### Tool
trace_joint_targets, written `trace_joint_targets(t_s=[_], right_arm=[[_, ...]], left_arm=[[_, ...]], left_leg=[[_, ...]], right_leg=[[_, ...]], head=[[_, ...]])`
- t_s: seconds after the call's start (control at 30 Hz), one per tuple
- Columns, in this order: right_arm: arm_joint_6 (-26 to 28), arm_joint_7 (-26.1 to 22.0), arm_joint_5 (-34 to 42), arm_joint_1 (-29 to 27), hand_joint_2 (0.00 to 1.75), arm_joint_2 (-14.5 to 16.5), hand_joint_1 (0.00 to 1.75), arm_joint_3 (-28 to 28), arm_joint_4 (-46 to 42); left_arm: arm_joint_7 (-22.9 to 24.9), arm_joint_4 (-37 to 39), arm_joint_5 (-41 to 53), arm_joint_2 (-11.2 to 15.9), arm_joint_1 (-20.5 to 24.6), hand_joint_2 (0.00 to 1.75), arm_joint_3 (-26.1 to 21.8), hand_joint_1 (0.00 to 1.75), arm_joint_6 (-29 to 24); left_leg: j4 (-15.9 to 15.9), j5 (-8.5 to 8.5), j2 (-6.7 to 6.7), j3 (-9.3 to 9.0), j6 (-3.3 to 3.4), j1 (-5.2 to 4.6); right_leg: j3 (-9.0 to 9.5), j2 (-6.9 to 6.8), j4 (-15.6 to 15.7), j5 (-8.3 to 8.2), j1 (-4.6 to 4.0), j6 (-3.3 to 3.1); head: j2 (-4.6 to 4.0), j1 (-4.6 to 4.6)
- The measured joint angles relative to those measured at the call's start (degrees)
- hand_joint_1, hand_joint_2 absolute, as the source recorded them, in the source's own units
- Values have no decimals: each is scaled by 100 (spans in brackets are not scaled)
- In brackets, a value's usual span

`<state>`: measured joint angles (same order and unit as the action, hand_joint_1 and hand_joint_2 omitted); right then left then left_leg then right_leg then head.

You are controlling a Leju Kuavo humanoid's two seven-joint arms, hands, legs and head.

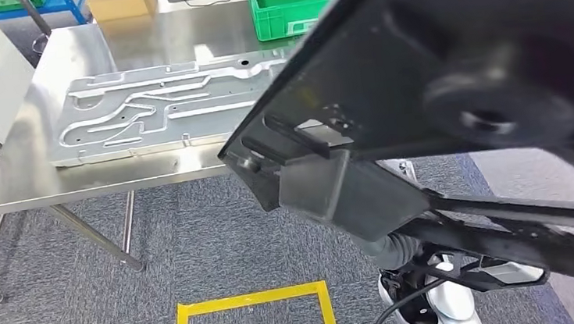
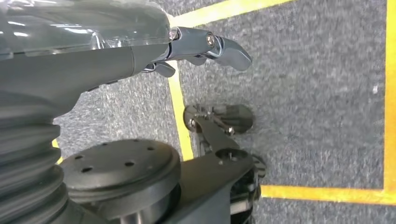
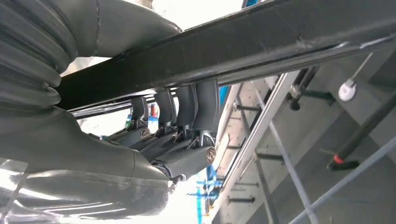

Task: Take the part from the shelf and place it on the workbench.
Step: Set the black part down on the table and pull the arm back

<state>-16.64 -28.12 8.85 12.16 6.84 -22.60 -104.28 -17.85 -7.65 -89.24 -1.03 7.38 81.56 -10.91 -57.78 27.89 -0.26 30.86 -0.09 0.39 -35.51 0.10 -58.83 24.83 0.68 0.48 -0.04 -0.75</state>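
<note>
A large black metal part [image 1: 447,62] hangs close in front of me, tilted, covering the right half of the head view. In the right wrist view my right hand [image 3: 182,135] grips one of its black bars [image 3: 233,46], fingers wrapped over the bar's edge. The steel workbench [image 1: 36,192] stands ahead to the left, and the part's lower corner reaches over its right end. My left hand [image 2: 205,46] hangs at my side above the carpet with nothing in it and its fingers loosely apart.
A silver ribbed plate [image 1: 162,110] lies across the middle of the workbench. A green crate [image 1: 286,5] stands at its back right, with a cardboard box [image 1: 117,3] and a blue crate [image 1: 27,4] behind. Yellow tape [image 1: 253,300] marks a square on the grey carpet.
</note>
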Motion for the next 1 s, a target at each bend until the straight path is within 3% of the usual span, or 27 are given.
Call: trace_joint_targets(t_s=[0.07, 0.1, 0.17, 0.23, 0.27, 0.3, 0.37, 0.4, 0.53, 0.6, 0.7, 0.73, 0.77, 0.8, 0.87, 0.9, 0.93, 1.0], right_arm=[[9, 12, 0, 22, 175, 2, 175, -10, 0], [9, 13, -1, 38, 175, 4, 175, -16, 0], [8, 13, -1, 57, 175, 9, 175, -24, 2], [10, 14, -1, 58, 175, 11, 175, -26, 13], [17, 17, -1, 58, 175, 11, 175, -28, 19], [31, 21, 2, 59, 175, 11, 175, -33, 26], [74, 30, 15, 67, 175, 11, 175, -51, 44], [96, 33, 24, 72, 175, 10, 175, -61, 58], [158, 18, 49, 81, 175, 4, 175, -91, 120], [197, -5, 74, 83, 175, -2, 175, -109, 131], [233, -17, 99, 44, 175, -41, 175, -124, 148], [243, -18, 101, 14, 175, -63, 175, -127, 161], [254, -19, 101, -16, 175, -83, 175, -130, 171], [270, -20, 100, -40, 175, -101, 175, -132, 178], [303, -34, 99, -69, 175, -128, 175, -135, 182], [313, -51, 98, -81, 175, -140, 175, -137, 183], [317, -71, 98, -99, 175, -152, 175, -140, 185], [316, -108, 96, -146, 175, -174, 175, -149, 189]], left_arm=[[-7, 0, 0, -2, 7, 175, 1, 0, 4], [-10, 0, 0, -2, 10, 175, 1, 0, 7], [-14, 0, -1, -3, 3, 175, 1, 0, 8], [-14, 0, -1, -4, -16, 175, 1, 0, 10], [-14, 0, -1, -4, -23, 175, 1, 0, 11], [-14, 0, -1, -4, -26, 175, 1, 0, 12], [-15, 0, -3, -4, -25, 175, 0, 0, 13], [-16, 0, -4, -4, -20, 175, -1, 0, 13], [-24, 0, -5, -6, -21, 175, -2, 0, 14], [-28, 1, -5, -6, -19, 175, -3, 0, 19], [-41, 1, -5, -5, -11, 175, -4, 0, 26], [-45, 0, -5, -5, -17, 175, -4, 0, 27], [-47, 0, -5, -6, -23, 175, -4, 0, 27], [-48, 0, -5, -5, -29, 175, -4, 0, 27], [-48, 0, -5, -7, -32, 175, -4, 0, 27], [-48, 0, -5, -8, -28, 175, -4, 0, 27], [-46, 0, -6, -8, -26, 175, -4, 0, 27], [-42, 0, -7, -8, -23, 175, -4, 0, 26]], left_leg=[[-137, 97, 8, 32, -59, 11], [-373, 212, 10, 137, -85, 17], [-1143, 511, 10, 558, -117, 28], [-1702, 596, 10, 943, -131, 31], [-1672, 461, 10, 995, -130, 31], [-1422, 223, 11, 937, -122, 31], [-655, -259, 13, 657, -91, 21], [-367, -369, 11, 535, -66, 11], [-117, -336, -5, 422, 52, 6], [-66, -320, -7, 361, 125, 33], [-49, -260, -3, 292, 195, 26], [-50, -233, -6, 264, 202, 22], [-51, -201, -12, 226, 202, 21], [-51, -167, -19, 177, 196, 21], [-47, -92, -28, 78, 170, 19], [-50, -57, -30, 44, 145, 11], [-48, -31, -28, 28, 117, 4], [-30, 2, -21, 10, 56, -4]], right_leg=[[64, 2, 52, 22, 18, -76], [105, -2, 76, 36, 28, -116], [163, -14, 79, 88, 14, -172], [224, -6, 72, 149, 1, -186], [267, 2, 68, 185, -1, -182], [321, 8, 63, 226, -1, -174], [422, 18, 46, 319, -12, -135], [447, 22, 34, 357, -20, -107], [474, 18, 45, 425, -33, 6], [379, 11, -190, 554, -29, 57], [-246, 9, -1229, 914, -7, 102], [-442, 9, -1481, 931, 0, 109], [-543, 8, -1532, 831, 4, 109], [-529, 8, -1363, 626, 6, 98], [-277, 5, -644, 126, -5, 46], [-148, 2, -322, -19, -23, 15], [-71, -1, -122, -79, -42, -12], [-38, 5, -14, -41, -74, -55]], head=[[0, 10], [0, 19], [0, 35], [0, 33], [0, 33], [0, 33], [0, 32], [0, 33], [-1, 31], [0, 26], [0, 23], [0, 23], [0, 23], [0, 23], [0, 23], [0, 24], [0, 26], [0, 28]])
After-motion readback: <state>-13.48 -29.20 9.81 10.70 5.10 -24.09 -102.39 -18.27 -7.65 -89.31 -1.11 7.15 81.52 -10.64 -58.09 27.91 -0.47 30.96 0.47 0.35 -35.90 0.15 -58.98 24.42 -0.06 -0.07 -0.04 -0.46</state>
